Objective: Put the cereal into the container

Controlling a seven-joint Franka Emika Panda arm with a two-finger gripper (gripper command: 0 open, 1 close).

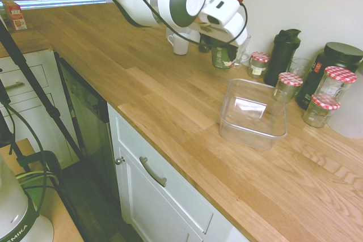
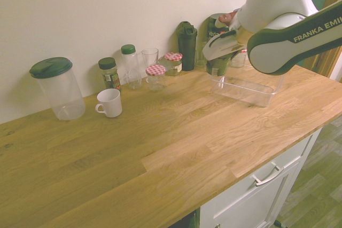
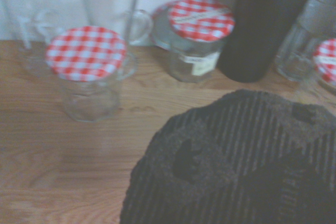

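While my claw (image 1: pixel 218 42) is closed only as far as the green cereal cup (image 1: pixel 223 56) between its fingers allows, I hold that cup up near the clear container (image 1: pixel 253 115).

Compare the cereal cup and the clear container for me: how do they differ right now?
The cereal cup is dark green; the container is see-through. The cup is small and round, while the container is a larger, roughly rectangular tub. The cup is held up by the gripper, whereas the container sits on the counter.
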